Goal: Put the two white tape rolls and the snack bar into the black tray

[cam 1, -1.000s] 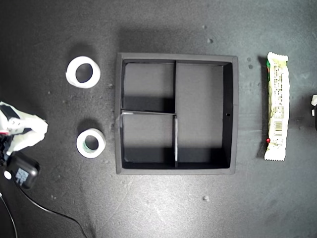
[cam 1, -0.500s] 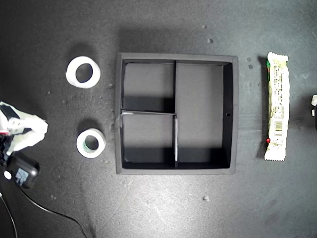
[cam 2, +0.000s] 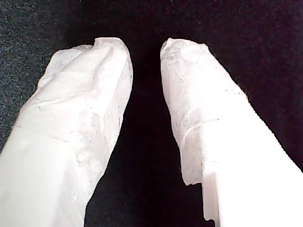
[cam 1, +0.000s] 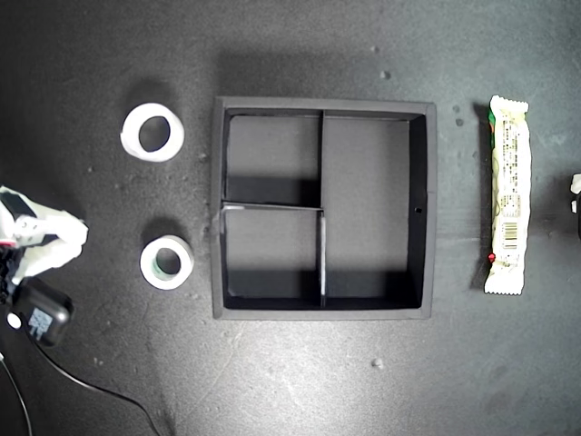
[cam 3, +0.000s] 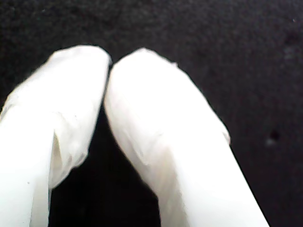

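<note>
1. The black tray (cam 1: 324, 207) sits at the centre of the exterior view, on the table (cam 1: 290, 381).
2. The larger tape roll (cam 1: 152, 133) lies in the upper left of the frame, apart from the tray.
3. The smaller tape roll (cam 1: 166, 262) lies below it, nearer the tray's left wall.
4. The snack bar (cam 1: 507, 193) lies lengthwise at the right of the frame, parallel to the tray's right wall and apart from it.
5. All three tray compartments hold nothing.

**A dark desk seen from above**

All I can see around me is the desk (cam 1: 300, 381). It is black and a bit rough, and it fills the whole exterior view. Little pale specks (cam 1: 378, 363) and crumbs dot it here and there. Some patches look greyer where the light falls on them. Soft dark shadows lie on it. No walls, floor or windows show. In my wrist views the same black top is dark and grainy.
</note>
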`<state>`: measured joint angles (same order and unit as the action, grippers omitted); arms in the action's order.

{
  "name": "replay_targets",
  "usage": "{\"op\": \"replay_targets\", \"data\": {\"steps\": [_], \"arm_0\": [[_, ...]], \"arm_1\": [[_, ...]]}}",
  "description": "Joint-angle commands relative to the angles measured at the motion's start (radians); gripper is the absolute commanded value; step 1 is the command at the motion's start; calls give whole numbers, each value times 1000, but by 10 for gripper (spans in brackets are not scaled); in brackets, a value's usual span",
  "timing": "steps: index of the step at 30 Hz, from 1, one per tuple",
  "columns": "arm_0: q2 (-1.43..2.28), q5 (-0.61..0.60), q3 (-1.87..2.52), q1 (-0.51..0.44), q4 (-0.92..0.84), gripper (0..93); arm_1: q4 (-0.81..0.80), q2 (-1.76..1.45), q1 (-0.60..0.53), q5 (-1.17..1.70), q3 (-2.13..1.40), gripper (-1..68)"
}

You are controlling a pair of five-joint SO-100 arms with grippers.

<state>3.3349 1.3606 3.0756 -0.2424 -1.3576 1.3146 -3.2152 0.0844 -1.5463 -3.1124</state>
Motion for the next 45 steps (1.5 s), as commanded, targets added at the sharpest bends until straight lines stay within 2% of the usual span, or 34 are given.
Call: {"op": "replay_targets", "data": {"steps": [1, 6, 10, 12, 16, 20, 23, 27, 28, 29, 31, 34, 41, 45], "arm_0": [[49, 80, 63, 18, -38, 2], [49, 95, 63, 37, -38, 2], [49, 109, 63, 80, -38, 2], [49, 112, 63, 92, -38, 2], [49, 250, 63, 75, -37, 2], [49, 218, 63, 77, 12, 2], [49, 52, 63, 78, 123, 6], [49, -94, 63, 91, 255, 70], [49, -91, 63, 104, 268, 67], [51, -32, 63, 118, 262, 58], [51, 123, 63, 161, 196, 103], [52, 94, 63, 206, 193, 102], [52, 35, 63, 221, 241, 56], [52, 31, 63, 227, 247, 56]], "arm_1": [[3, 6, 44, 3, -12, 42], [3, 6, 71, -2, -12, 42], [0, 6, 26, -32, -12, 37], [-14, 6, 5, -46, -12, 5], [-92, 6, -51, -75, -12, 3], [-167, 6, -46, -17, -12, -1], [-173, 6, -20, 12, -12, -2], [-187, 6, 5, 40, -12, 16], [-196, 6, 11, 51, -12, 42], [-204, 6, 15, 61, -12, 47], [-225, 6, 23, 98, -12, 12], [-233, 6, 35, 127, -12, -1], [-176, 17, 112, 124, -12, -4], [-209, 6, 75, 147, -12, -4]]}}
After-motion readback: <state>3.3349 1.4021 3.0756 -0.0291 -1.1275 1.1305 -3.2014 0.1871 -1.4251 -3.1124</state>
